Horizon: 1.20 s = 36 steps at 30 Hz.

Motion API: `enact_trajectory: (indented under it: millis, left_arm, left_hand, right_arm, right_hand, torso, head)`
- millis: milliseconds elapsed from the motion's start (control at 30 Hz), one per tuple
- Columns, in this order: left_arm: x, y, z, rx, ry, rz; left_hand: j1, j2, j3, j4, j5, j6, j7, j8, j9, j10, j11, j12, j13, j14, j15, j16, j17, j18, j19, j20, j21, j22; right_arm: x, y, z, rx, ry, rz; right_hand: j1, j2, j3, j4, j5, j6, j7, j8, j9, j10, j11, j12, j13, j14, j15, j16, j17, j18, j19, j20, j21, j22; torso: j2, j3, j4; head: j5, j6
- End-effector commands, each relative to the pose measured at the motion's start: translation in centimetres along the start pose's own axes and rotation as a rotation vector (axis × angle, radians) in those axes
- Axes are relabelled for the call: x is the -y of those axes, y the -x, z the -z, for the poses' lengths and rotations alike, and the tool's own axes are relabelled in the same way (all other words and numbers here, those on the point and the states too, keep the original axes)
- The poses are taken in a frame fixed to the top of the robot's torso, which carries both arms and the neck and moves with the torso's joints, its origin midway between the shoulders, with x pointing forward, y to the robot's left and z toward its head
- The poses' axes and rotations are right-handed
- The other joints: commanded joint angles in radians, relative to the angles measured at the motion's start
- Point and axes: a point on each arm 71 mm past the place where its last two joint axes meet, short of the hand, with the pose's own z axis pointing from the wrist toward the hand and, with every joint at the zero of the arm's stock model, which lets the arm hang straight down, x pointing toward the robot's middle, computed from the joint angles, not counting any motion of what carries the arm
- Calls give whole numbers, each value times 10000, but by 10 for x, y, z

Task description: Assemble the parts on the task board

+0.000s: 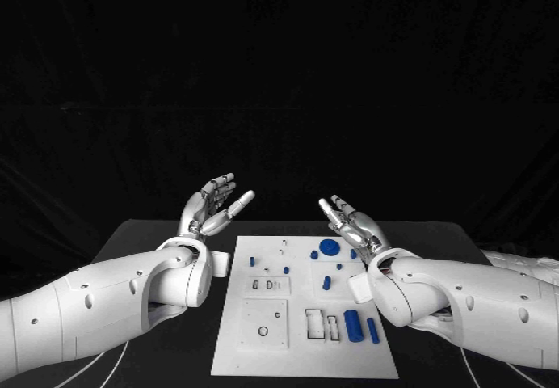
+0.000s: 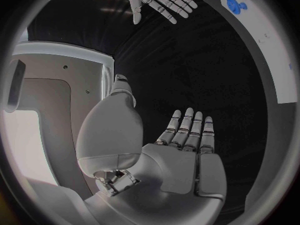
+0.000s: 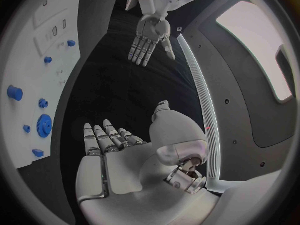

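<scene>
Task board: white plate flat on the black table between my arms, blue parts lying loose on it. Left hand, right hand: raised beyond it, palms facing, fingers spread, holding nothing; likely poised before the first pick.

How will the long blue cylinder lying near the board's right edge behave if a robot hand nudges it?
The blue cylinder lies on its side on the flat task board, so it would probably roll. It looks rigid and small, likely light.
</scene>
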Motion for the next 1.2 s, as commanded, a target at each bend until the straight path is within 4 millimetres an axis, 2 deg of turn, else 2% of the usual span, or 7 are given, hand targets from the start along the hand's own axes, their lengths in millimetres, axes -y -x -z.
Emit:
enact_trajectory:
  millis: [33,300,633,867,1000,1133,1200]
  left_arm:
    - [16,-5,0,-692,-2168,-97]
    - [4,-4,-1,-1090,-1120,-306]
    - [-15,-3,-1,-1919,-236,-1726]
    - [-22,-8,0,-2386,-178,-2661]
    - [-25,-11,1,-2760,-186,-3111]
    - [-26,-16,1,-3143,-186,-3517]
    - [-27,-18,1,-3314,-193,-3732]
  left_hand:
    - [353,33,41,127,-123,-27,302,231,8,928,701,598,92,1079,731,1048,132,165,1123,620,517,392]
    - [-211,966,774,82,-462,-639,-685,56,-101,4221,-276,1402,132,5197,-256,1684,218,1293,5517,750,2563,1469]
    - [-539,608,512,111,-339,-1048,-454,262,-59,9012,-1769,1182,98,9851,-1714,1361,472,1393,8574,-441,4008,1895]
    - [-541,571,469,105,-334,-634,-453,643,-41,11370,-2117,1398,562,11880,-2239,1729,1094,1365,9613,-984,5030,2493]
    - [-489,450,367,118,-314,-653,-419,537,-106,11793,-2155,1814,1085,12174,-2331,2166,1626,1211,9895,-1118,6145,3633]
    - [-566,526,373,126,-345,-730,-452,431,-147,11760,-2131,5406,5971,12195,-2333,4771,5277,828,10086,-1201,8801,6671]
    - [-657,459,355,101,-422,-549,-288,553,-126,12085,-2110,9449,11832,13314,-2299,8795,11765,358,10931,-1206,11364,9792]
  right_arm:
    - [-1,-12,1,-1647,28,978]
    - [1,4,-7,-1539,-132,1505]
    - [-11,19,-17,-1639,-39,2692]
    - [-26,32,-25,-1829,-79,3424]
    - [-32,38,-31,-2159,-311,3925]
    - [-34,42,-35,-2387,-382,4704]
    - [-34,43,-37,-2561,-457,5254]
  right_hand:
    - [169,73,-103,34,39,41,1593,-5,19,358,76,448,87,370,105,142,80,149,218,135,151,60]
    - [454,192,-476,35,49,154,1115,27,48,4060,-182,2852,458,6132,-361,2173,953,630,4222,72,2231,854]
    - [850,326,-938,30,46,280,855,50,73,8202,-1510,2906,271,10356,-1720,3216,1514,1250,8071,-573,3539,1240]
    - [735,300,-1250,39,101,281,210,43,70,11117,-2406,4213,1297,12623,-2586,5120,2837,1192,9739,-1377,4522,1731]
    - [747,378,-1520,35,-18,100,-428,9,34,12129,-2682,10057,9245,13106,-2757,12881,11453,783,9349,-1728,6007,2926]
    - [1400,246,-1449,20,146,287,-668,51,84,14623,-2176,12864,14919,15025,-2323,15552,15557,-109,10782,-1990,11992,10008]
    - [1528,414,-1326,32,160,418,-751,103,118,14964,-2021,12927,15288,15025,-2120,15552,15557,-389,12640,-2035,14018,13113]
  torso:
    - [1,0,1]
    - [124,-5,70]
    - [337,45,85]
    - [522,54,86]
    - [590,64,96]
    - [644,69,156]
    - [684,78,188]
  head:
    - [-2,0]
    - [96,-182]
    - [124,-201]
    - [109,-205]
    - [129,-225]
    - [96,-248]
    - [87,-259]
